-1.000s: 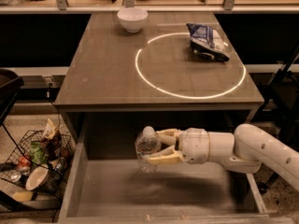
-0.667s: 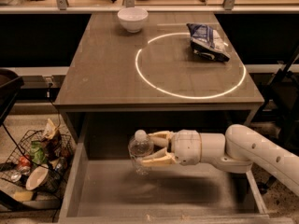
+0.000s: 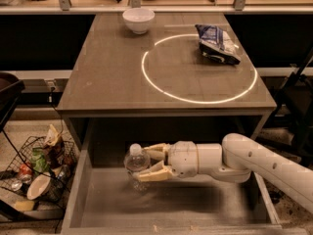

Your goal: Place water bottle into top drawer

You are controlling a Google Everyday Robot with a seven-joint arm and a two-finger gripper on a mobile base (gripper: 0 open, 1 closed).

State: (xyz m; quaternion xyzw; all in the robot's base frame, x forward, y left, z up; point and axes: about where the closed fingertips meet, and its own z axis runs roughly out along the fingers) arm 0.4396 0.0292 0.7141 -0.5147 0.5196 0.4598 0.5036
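Note:
The water bottle [image 3: 136,164], clear plastic with a white cap, stands upright inside the open top drawer [image 3: 171,207], toward its back left, its base near the drawer bottom. My gripper [image 3: 147,162] reaches in from the right on a white arm, and its two tan fingers [image 3: 154,173] are closed around the bottle's upper body. The drawer is pulled out below the table front, and its flat grey bottom shows around the bottle.
On the table top [image 3: 107,77] stand a white bowl [image 3: 138,19] at the back and a dark chip bag [image 3: 216,44] at the right, beside a lit white ring [image 3: 198,67]. A wire basket of trash [image 3: 36,173] sits on the floor at the left.
My gripper has moved left and lower with the bottle, deeper into the drawer, until the bottle's base is near the drawer bottom.

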